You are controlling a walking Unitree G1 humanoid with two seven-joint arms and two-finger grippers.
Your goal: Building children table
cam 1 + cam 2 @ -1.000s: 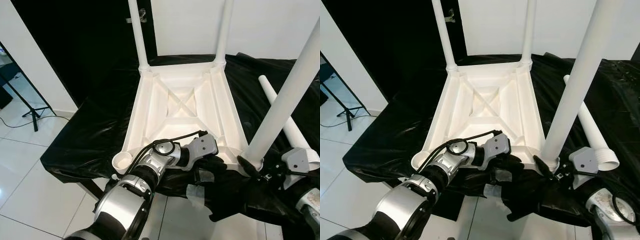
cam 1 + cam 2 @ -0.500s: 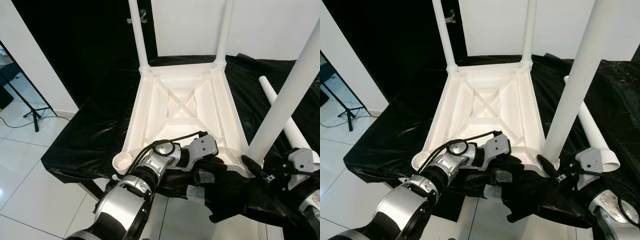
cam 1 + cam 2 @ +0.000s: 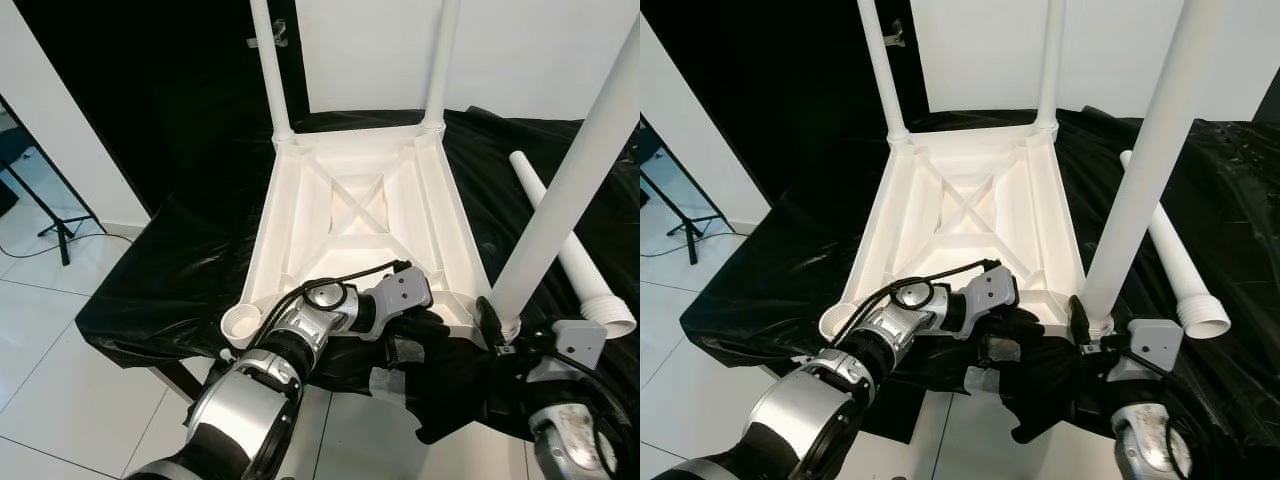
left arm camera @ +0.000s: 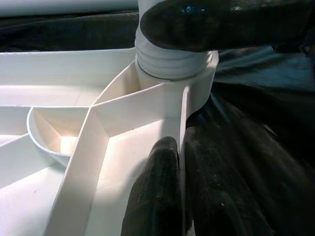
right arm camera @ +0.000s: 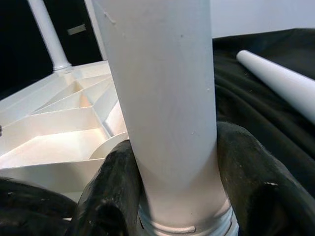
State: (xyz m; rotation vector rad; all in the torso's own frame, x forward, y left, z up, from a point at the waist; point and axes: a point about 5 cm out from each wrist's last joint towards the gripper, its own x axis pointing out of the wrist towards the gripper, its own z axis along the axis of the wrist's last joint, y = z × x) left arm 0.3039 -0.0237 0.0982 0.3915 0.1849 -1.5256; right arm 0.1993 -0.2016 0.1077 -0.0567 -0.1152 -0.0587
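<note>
Right hand has closed in around the near-right leg base since earlier.
Left hand pinches the upturned white children's table rim, frame centre, on black sheeting.

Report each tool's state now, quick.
Left tool: shut on the tabletop rim, near the corner socket.
Right tool: shut on the table leg, at its base.

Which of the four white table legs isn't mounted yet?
The white plastic leg lying flat on the black sheet, on the robot's right. The other three stand upright in corner sockets.
</note>
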